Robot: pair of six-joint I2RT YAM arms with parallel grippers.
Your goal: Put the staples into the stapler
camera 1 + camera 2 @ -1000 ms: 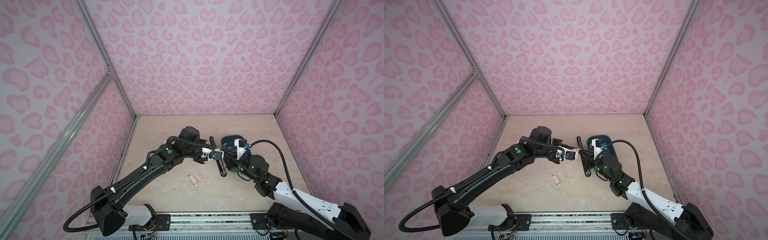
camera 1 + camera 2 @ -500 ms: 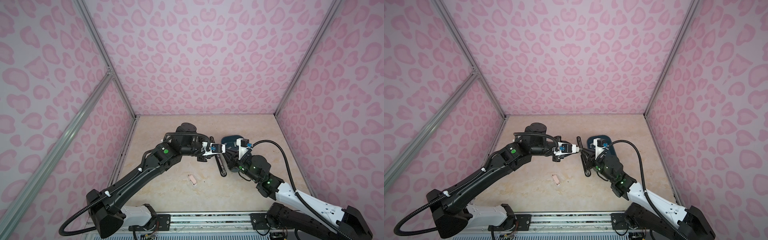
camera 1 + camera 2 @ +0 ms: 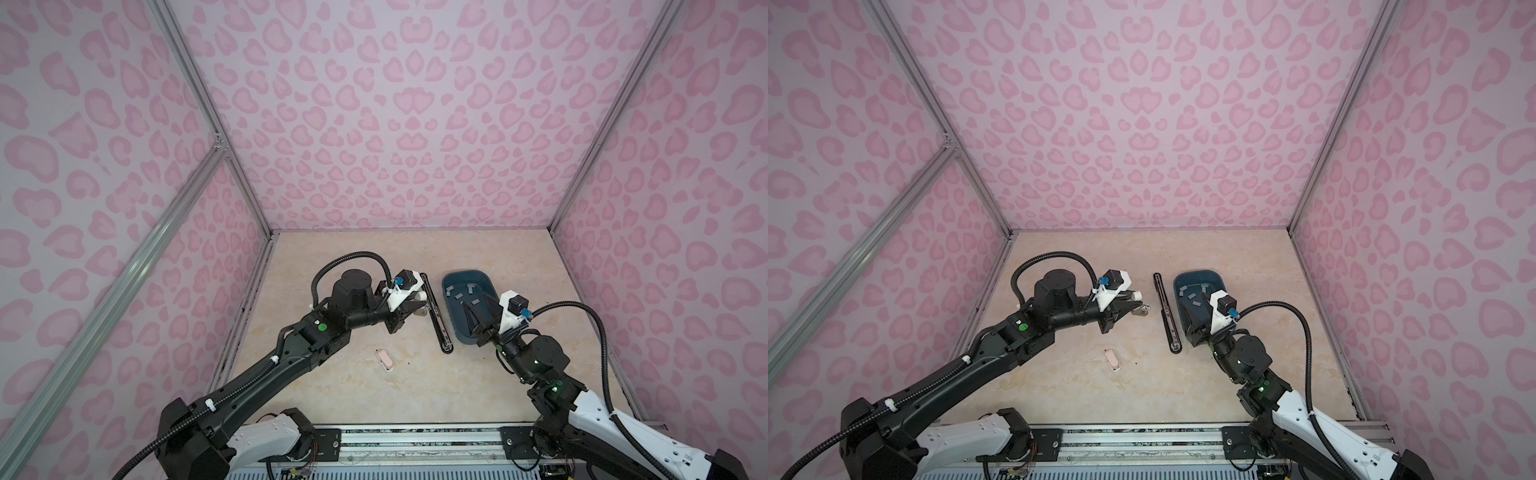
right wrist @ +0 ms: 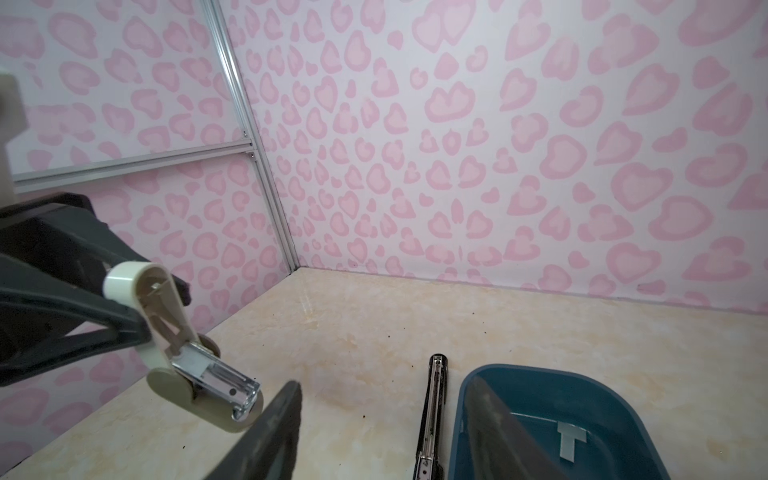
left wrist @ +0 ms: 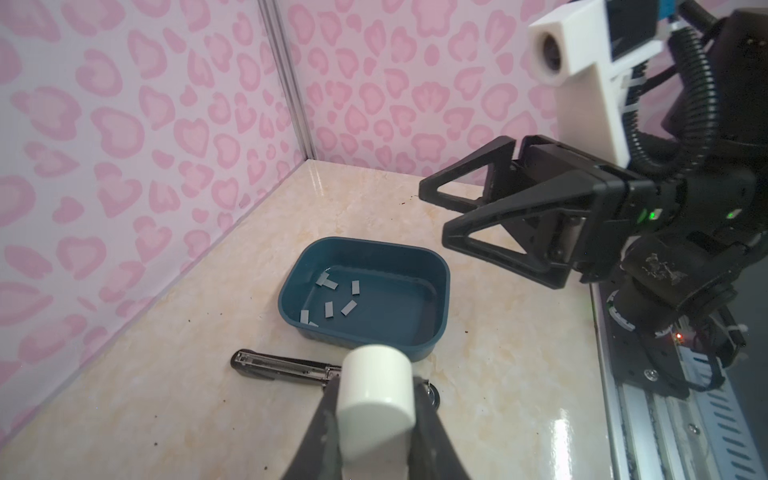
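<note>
The left jaws clamp a small cream plastic stapler [image 4: 162, 307], hinged open, over the beige marbled counter [image 3: 415, 395]; a small pink stapler [image 3: 384, 360] lies nearby. A long black stapler [image 3: 436, 316] separates them from the teal plastic tray [image 5: 440, 299] of light-grey metal staples [image 5: 329, 309], which the right jaws, apart, overhang.

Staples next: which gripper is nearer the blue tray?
Right. The right gripper hangs above the blue tray's near end; the left gripper, holding a white stapler, is left of the black stapler.

Pink heart-patterned walls [image 3: 407, 124] close in three sides, joined by grey aluminium posts [image 3: 218, 143]. The glossy cream marble-look tabletop [image 3: 415, 374] reflects light, with a metal rail [image 3: 415, 436] along its near edge.
</note>
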